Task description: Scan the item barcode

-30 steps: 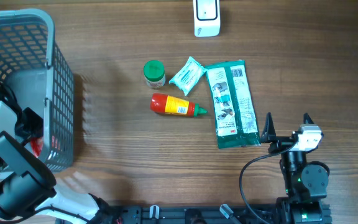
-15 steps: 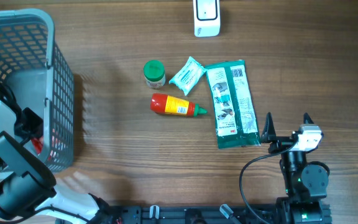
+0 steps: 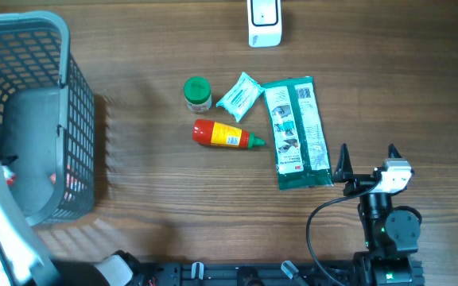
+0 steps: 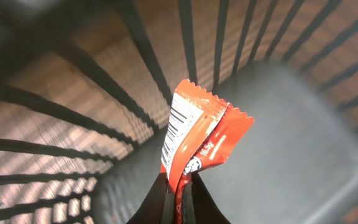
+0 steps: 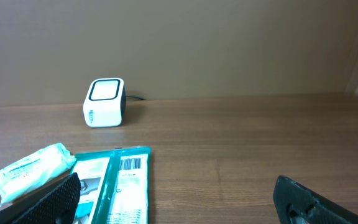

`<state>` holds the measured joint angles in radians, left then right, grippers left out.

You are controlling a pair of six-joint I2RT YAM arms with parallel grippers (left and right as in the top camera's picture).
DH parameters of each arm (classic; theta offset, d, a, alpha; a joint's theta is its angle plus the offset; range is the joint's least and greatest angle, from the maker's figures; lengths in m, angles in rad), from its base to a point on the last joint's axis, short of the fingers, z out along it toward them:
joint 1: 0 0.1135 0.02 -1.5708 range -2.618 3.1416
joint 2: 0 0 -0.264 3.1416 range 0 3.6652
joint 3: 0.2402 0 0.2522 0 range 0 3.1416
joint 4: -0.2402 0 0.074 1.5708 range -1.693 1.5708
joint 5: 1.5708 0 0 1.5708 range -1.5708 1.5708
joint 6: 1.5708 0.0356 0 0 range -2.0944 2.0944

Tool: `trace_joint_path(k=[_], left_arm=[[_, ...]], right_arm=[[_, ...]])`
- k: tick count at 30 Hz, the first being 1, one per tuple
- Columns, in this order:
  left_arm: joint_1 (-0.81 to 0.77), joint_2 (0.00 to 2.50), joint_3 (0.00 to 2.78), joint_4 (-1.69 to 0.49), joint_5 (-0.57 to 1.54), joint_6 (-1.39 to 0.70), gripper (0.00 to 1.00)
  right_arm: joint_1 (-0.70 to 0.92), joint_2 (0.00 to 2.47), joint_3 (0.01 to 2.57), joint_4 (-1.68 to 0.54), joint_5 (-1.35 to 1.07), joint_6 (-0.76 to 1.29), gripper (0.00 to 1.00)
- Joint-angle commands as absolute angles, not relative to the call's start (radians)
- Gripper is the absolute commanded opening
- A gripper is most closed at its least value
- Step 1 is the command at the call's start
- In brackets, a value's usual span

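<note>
Left gripper (image 4: 176, 198) was clamped tight on the bottom edge of a red snack packet (image 4: 201, 140), fingers pinched together at bottom centre of the left wrist view. The packet stood up from the jaws, tilted a bit right, with its crimped top edge around mid-frame. A white barcode (image 4: 178, 123) panel showed on its left face. The packet was inside the grey basket (image 3: 76, 119): bars crossed the upper and left parts of the wrist view behind it, grey basket floor to the right. In the overhead view the basket sat at far left. The white left arm (image 3: 2, 230) was blurred in the lower left corner at the basket's edge, and the gripper itself was hard to make out there.

Right gripper (image 3: 367, 161) was spread wide with nothing between the fingers, at lower right of overhead, just right of the bottom end of a long green pack (image 3: 296, 131).

White scanner (image 3: 264, 22) sat at top centre, well apart from the basket. In the middle of the wooden table (image 3: 173, 214) were a green-lidded jar (image 3: 198, 93) and a small teal packet (image 3: 239, 95), which sat between the jar and the green pack. A red bottle (image 3: 227, 135) with a yellow label lay on its side below them, green cap pointing right.
</note>
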<state>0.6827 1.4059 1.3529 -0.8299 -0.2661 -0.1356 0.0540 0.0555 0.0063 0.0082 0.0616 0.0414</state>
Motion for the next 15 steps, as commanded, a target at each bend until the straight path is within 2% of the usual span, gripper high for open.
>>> trace_joint_path(k=[1, 6, 10, 13, 15], left_arm=[[0.655, 1.244, 1.467, -0.827, -0.287, -0.133, 0.04], [0.433, 1.091, 1.586, -0.827, -0.281, 0.032, 0.04], [0.107, 1.017, 1.612, -0.839, -0.282, 0.181, 0.04], [-0.138, 1.037, 1.612, -0.921, -0.289, 0.2, 0.04], [-0.242, 1.09, 1.612, -0.979, -0.289, 0.202, 0.04]], right_arm=[[0.059, 0.054, 0.006, 0.014, 0.078, 0.053, 1.0], [0.059, 0.054, 0.006, 0.014, 0.078, 0.052, 1.0], [0.059, 0.054, 0.006, 0.014, 0.078, 0.053, 1.0], [0.059, 0.054, 0.006, 0.014, 0.077, 0.053, 1.0], [0.059, 0.054, 0.006, 0.014, 0.078, 0.052, 1.0]])
